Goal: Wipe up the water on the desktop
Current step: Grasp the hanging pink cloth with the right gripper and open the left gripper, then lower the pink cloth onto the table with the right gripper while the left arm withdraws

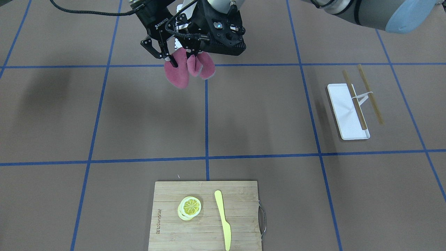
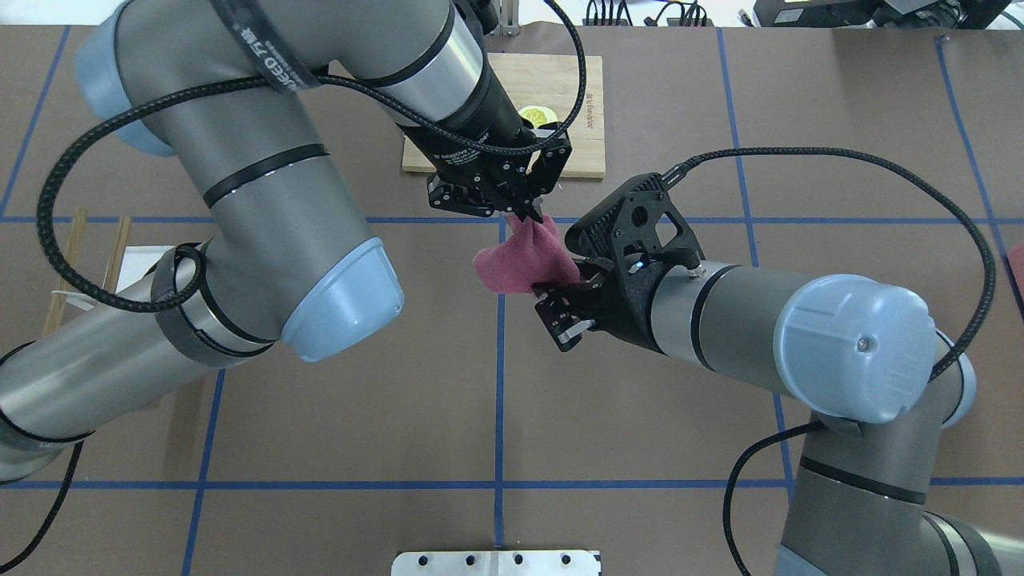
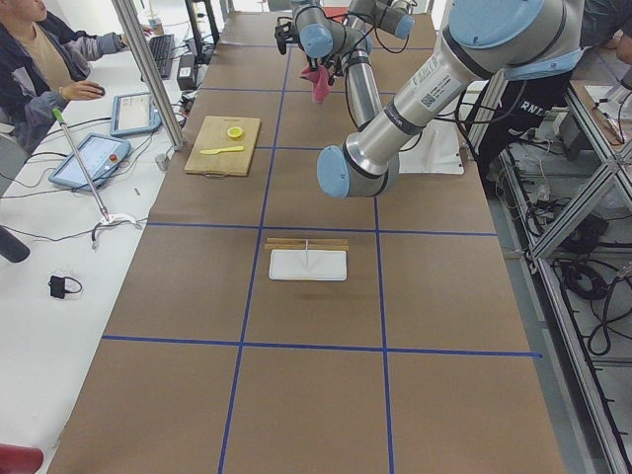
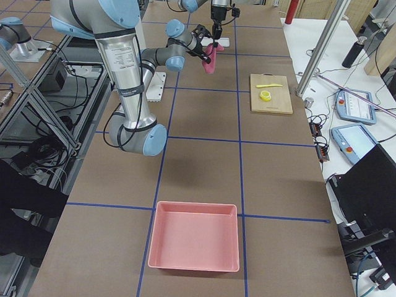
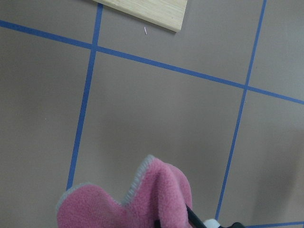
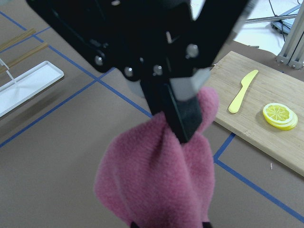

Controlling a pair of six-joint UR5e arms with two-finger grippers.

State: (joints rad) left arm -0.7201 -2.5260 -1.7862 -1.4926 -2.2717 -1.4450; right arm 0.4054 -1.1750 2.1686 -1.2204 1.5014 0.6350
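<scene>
A pink fleece cloth [image 1: 179, 75] hangs in the air above the brown desktop [image 1: 261, 115], held by my left gripper. My left gripper [image 2: 524, 212] points down and is shut on the cloth's [image 2: 520, 260] top edge. In the right wrist view its black finger [image 6: 183, 118] pinches the fleece [image 6: 156, 185]. My right gripper [image 2: 562, 290] reaches in from the side and is closing on the cloth's other end. In the front view it is the one at the left [image 1: 169, 61], and the left gripper [image 1: 193, 55] sits under its camera mount. No water shows on the desktop.
A bamboo cutting board [image 1: 167, 212] with a lemon slice [image 1: 190, 206] and a yellow knife [image 1: 223, 219] lies at the far edge. A white tray [image 1: 343, 104] with chopsticks [image 1: 369, 94] sits on my left. A pink bin [image 4: 193, 238] stands far to my right. A person [image 3: 30, 59] sits at a side desk.
</scene>
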